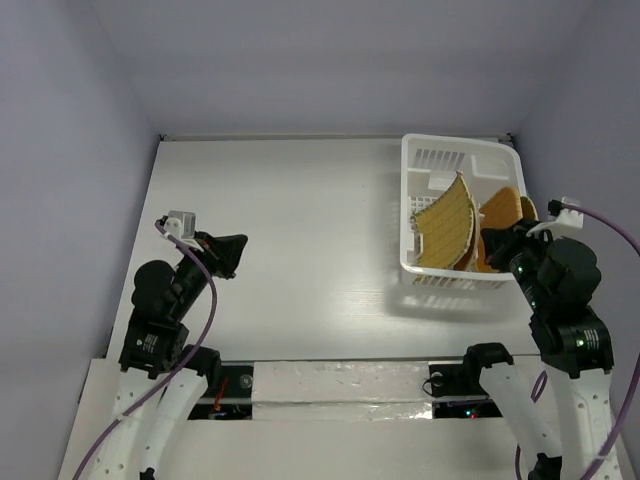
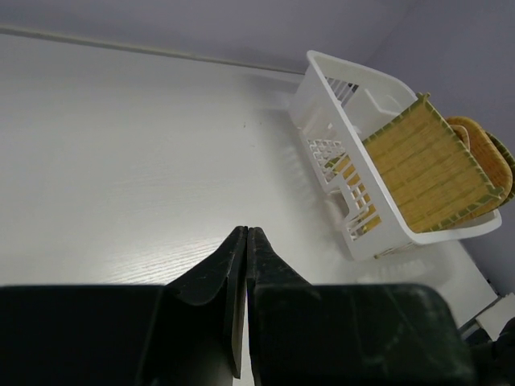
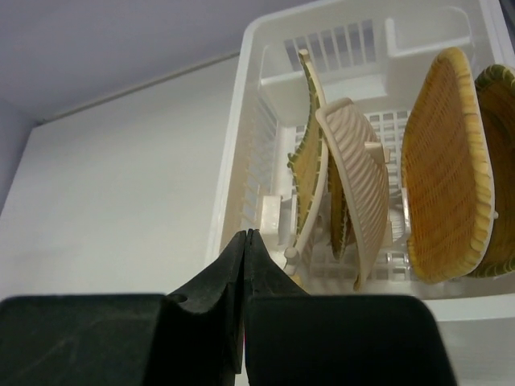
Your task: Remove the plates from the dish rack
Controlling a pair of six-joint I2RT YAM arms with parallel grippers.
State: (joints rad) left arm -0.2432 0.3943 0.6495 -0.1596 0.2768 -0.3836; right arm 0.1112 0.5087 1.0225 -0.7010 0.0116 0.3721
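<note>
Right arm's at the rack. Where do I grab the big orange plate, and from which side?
Take the orange plate by its upper rim, coming down from above. It stands on edge in the dish rack, thin and clear on top, while a green-rimmed plate crowds one face. The right pincer is shut, so open it first.

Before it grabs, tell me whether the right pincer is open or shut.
Shut. The right pincer has its two tips pressed together, nothing between them.
</note>
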